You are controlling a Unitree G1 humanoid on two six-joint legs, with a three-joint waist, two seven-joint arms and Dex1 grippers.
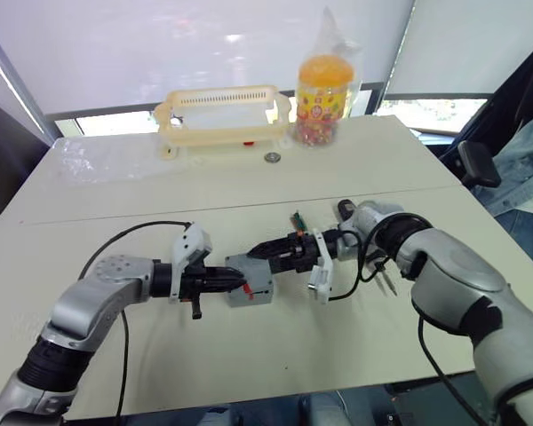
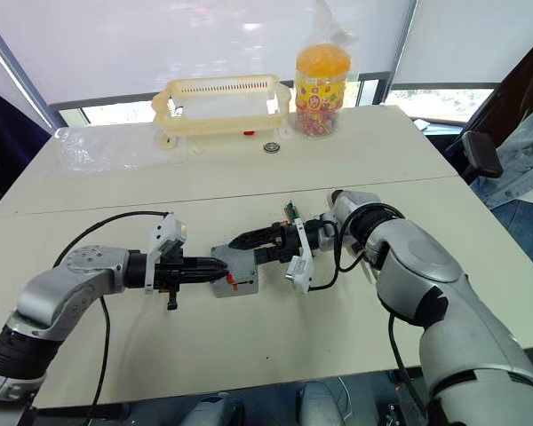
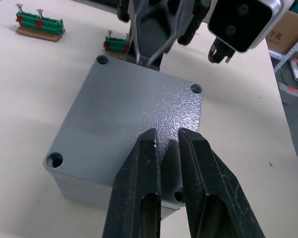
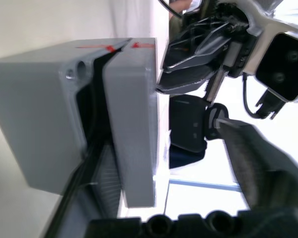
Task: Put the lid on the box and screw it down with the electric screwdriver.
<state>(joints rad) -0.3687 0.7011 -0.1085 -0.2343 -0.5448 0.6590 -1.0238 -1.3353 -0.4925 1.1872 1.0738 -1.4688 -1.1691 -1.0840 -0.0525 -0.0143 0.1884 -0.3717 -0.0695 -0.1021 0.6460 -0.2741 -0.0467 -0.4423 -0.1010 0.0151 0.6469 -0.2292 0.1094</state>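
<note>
While the grey square plastic lid (image 4: pixel 131 119) isn't fully seated yet, this looks like the lid-fitting step: in the right wrist view it stands against the small grey plastic box (image 4: pixel 44 119) with a dark gap showing along their seam, red marks lined up at one edge.

Both sit on the pale table (image 1: pixel 275 351) near its front, between the two grippers. The left gripper (image 3: pixel 165 144) comes in from the robot's left, forearm low and nearly level with the tabletop, its two black fingers (image 3: pixel 139 198) almost together, tips resting on the grey textured face near a red mark. I'd call them nearly clenched and pressing, not grasping anything. The right gripper (image 1: pixel 265 251) reaches in from the opposite side, wrist bent inward, fingertips at the far edge of the box; whether it pinches anything I cannot tell.

Next move, I reckon: squeeze the lid flush so the corner screw holes line up, then go find the driver.

Just past the box are two green terminal strips with screws (image 3: pixel 39 22). Further back there's a small round coin-like disc (image 1: pixel 272 158), a cream plastic basket (image 1: pixel 222 114) and an orange-lidded jar of sweets (image 1: pixel 322 98).
</note>
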